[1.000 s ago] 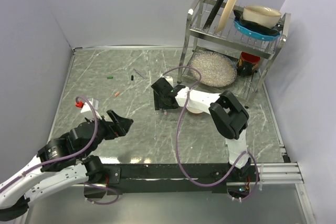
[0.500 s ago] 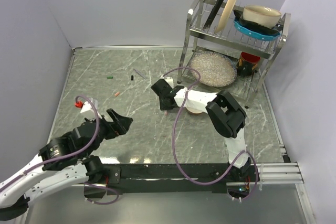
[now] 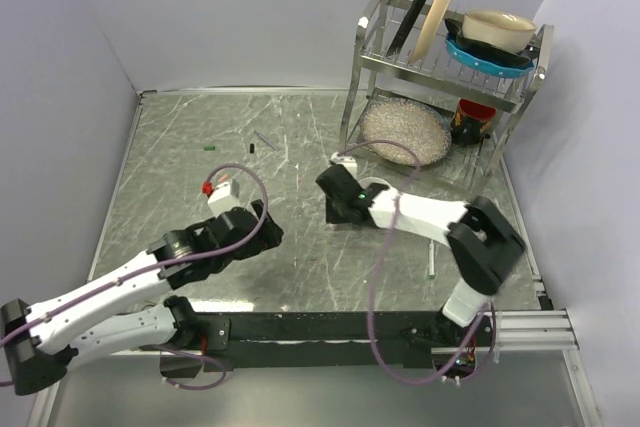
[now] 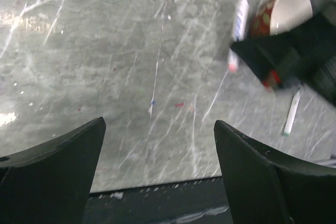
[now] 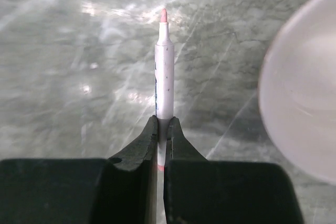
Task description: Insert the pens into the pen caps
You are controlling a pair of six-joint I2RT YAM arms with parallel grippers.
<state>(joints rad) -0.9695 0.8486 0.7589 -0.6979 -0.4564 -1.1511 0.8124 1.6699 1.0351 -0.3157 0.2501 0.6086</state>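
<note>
The left pincer (image 4: 158, 129) gapes wide over the grey marbled worktop (image 4: 105, 51), gripping nothing. At upper right a white pen (image 4: 239, 24) with a pink tip slants beside a red-patterned cup (image 4: 283, 9) and a blurred black arm (image 4: 286, 61). A green-ended pen (image 4: 291, 113) lies below them.

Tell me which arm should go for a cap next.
Left. The left hand is open and empty, and the green cap and black cap lie on its side. The right hand is shut on a pen.
</note>
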